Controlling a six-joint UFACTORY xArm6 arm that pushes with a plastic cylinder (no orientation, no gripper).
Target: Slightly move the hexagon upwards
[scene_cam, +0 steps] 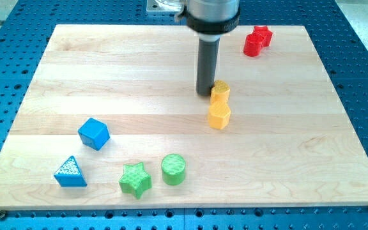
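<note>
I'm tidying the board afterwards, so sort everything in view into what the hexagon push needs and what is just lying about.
For the job:
yellow hexagon
my tip, just above and to the view's left of the yellow blocks

Lying about:
second yellow block, touching the hexagon's top
two red blocks
blue cube
blue triangle
green star
green cylinder

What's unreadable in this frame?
- Camera view: whether my tip touches the upper yellow block; the two overlap.
- Upper yellow block's shape: partly behind the yellow hexagon.
- Red blocks: shapes too small.
- Arm above the rod: cut by the view's top.
</note>
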